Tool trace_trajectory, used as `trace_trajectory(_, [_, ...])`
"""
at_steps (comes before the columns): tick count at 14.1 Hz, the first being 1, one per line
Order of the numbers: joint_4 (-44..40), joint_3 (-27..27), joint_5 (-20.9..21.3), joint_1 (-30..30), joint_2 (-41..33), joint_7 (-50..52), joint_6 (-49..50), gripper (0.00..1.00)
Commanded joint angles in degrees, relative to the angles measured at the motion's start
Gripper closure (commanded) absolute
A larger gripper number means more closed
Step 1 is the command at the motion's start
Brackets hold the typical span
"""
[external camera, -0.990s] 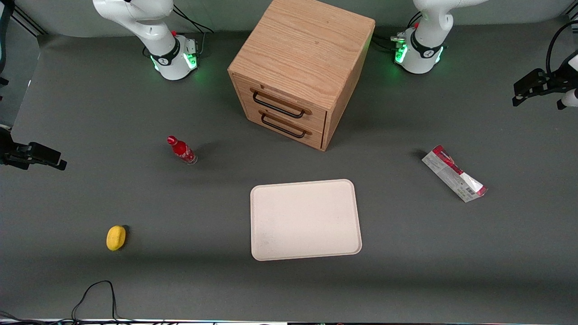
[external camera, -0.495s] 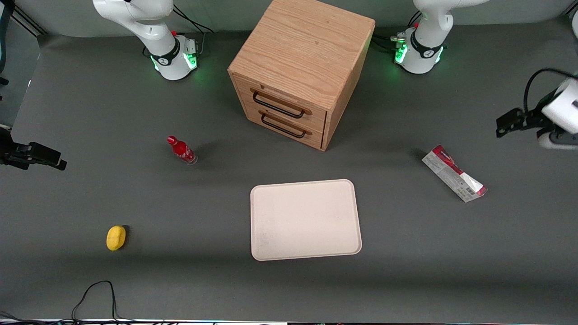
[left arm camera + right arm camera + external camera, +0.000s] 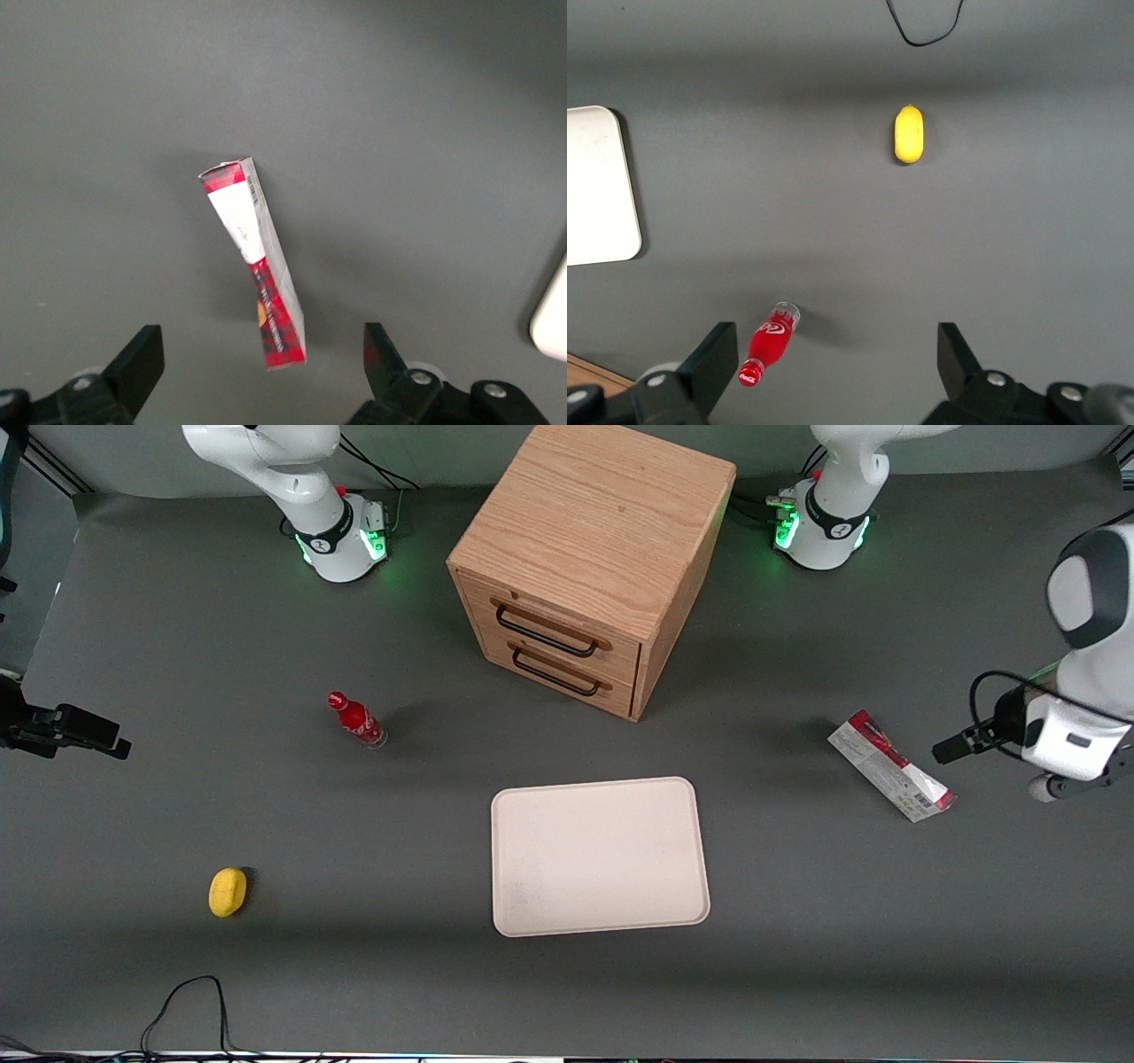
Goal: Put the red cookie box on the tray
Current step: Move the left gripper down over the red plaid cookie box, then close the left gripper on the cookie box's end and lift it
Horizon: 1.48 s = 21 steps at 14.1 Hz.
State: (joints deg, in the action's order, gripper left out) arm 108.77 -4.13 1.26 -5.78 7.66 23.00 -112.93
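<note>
Front view: gripper (image 3: 261, 372), fingers spread, has descended near the unmoved red cookie box (image 3: 890, 765), seemingly above it.

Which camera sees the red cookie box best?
The left wrist view: the red cookie box lies large between the open gripper. The front view shows it small. The right wrist view misses it.

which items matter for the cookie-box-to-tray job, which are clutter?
Job:
red cookie box, lying on the table
tray, nothing on it
tool, open, above the box

Clutter:
wooden cabinet
red bottle
yellow object
</note>
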Motion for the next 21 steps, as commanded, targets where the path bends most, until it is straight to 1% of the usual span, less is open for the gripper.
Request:
trace_trajectory(1, [6.69,1.40,0.24,1.12,1.83,6.26,-9.02,0.00])
trace_trajectory(3, [10.74,2.28,0.24,1.29,3.50,6.97,-16.50,0.01])
trace_trajectory(4, [11.10,2.63,0.24,1.29,5.33,8.02,-18.18,0.01])
trace_trajectory(7, [11.55,3.51,0.33,1.82,10.44,10.92,-21.88,0.01])
trace_trajectory(11, [12.95,3.60,0.24,1.82,13.61,12.94,-25.22,0.01])
trace_trajectory(12, [13.13,3.60,0.24,1.91,14.05,13.12,-25.23,0.03])
trace_trajectory(13, [13.13,3.60,0.24,1.82,14.05,13.04,-24.62,0.12])
trace_trajectory(15, [13.13,3.60,0.33,1.82,13.62,13.04,-22.78,0.43])
trace_trajectory(17, [12.87,3.60,0.15,1.73,13.18,12.95,-21.02,0.70])
trace_trajectory(18, [12.78,3.52,0.15,1.73,13.00,12.95,-20.84,0.87])
trace_trajectory(19, [12.60,3.52,0.15,1.73,12.91,13.04,-20.49,1.00])
trace_trajectory(21, [11.47,3.52,0.06,1.73,12.74,13.04,-17.86,1.00])
